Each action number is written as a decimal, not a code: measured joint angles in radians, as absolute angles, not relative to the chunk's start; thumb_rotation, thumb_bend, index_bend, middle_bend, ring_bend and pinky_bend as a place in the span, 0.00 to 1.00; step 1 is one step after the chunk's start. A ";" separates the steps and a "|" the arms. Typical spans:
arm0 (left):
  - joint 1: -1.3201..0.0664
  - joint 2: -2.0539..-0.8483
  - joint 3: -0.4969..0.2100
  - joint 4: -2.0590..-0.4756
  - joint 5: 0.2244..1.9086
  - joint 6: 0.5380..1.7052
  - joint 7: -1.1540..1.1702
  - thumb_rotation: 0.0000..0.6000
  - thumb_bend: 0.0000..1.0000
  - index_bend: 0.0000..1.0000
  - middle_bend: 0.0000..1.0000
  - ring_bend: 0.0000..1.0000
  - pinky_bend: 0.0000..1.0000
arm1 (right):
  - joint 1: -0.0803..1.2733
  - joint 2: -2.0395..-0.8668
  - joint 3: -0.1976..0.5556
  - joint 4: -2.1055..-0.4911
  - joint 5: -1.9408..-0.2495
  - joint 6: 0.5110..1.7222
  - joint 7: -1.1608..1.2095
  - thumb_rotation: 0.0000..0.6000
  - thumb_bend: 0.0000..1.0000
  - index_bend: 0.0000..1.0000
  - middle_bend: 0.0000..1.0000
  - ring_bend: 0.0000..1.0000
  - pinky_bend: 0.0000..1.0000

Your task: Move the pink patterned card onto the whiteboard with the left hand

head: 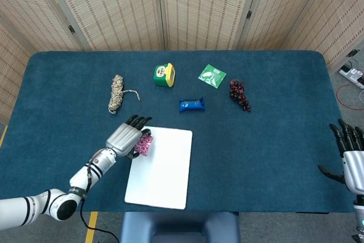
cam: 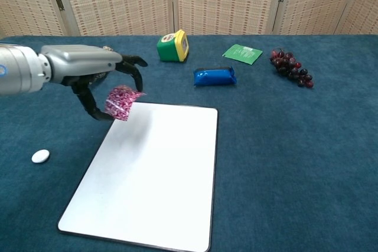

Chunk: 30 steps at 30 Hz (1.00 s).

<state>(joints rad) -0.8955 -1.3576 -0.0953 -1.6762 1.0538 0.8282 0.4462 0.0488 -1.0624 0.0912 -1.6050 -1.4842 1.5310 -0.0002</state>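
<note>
My left hand (head: 126, 136) (cam: 94, 69) holds the pink patterned card (head: 144, 144) (cam: 120, 101) in its fingers, lifted above the table. The card hangs over the far-left corner of the whiteboard (head: 165, 169) (cam: 153, 175), which lies flat at the table's front centre. My right hand (head: 350, 157) sits at the far right edge of the head view, fingers spread, holding nothing; the chest view does not show it.
A rope bundle (head: 116, 93), a green and yellow box (head: 164, 74), a blue packet (head: 191, 104), a green card (head: 212, 75) and dark grapes (head: 239, 95) lie across the back half. A small white disc (cam: 40, 156) rests left of the board.
</note>
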 measured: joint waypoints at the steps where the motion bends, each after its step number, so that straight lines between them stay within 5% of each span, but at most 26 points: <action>1: -0.904 -1.368 -0.096 -1.678 1.054 0.823 0.456 1.00 0.28 0.30 0.00 0.00 0.00 | 0.048 -1.062 0.091 -1.606 -1.484 1.532 0.000 1.00 0.11 0.00 0.00 0.05 0.00; 15: -0.983 -1.487 -0.054 -1.606 0.966 0.799 0.632 1.00 0.28 0.24 0.00 0.00 0.00 | 0.040 -1.063 0.089 -1.597 -1.476 1.531 0.014 1.00 0.11 0.00 0.00 0.05 0.00; 24: -1.011 -1.473 -0.027 -1.635 0.853 0.800 0.685 1.00 0.27 0.00 0.00 0.00 0.00 | 0.042 -1.069 0.091 -1.590 -1.477 1.529 0.018 1.00 0.11 0.00 0.00 0.05 0.00; 30: -0.996 -1.447 -0.025 -1.658 0.877 0.830 0.645 1.00 0.27 0.14 0.00 0.00 0.00 | 0.042 -1.069 0.092 -1.586 -1.478 1.530 0.022 1.00 0.11 0.00 0.00 0.05 0.00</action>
<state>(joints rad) -0.9956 -1.4474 -0.0253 -1.6580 0.8772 0.8304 0.6448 0.0417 -1.0688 0.0919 -1.5864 -1.4780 1.5302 0.0216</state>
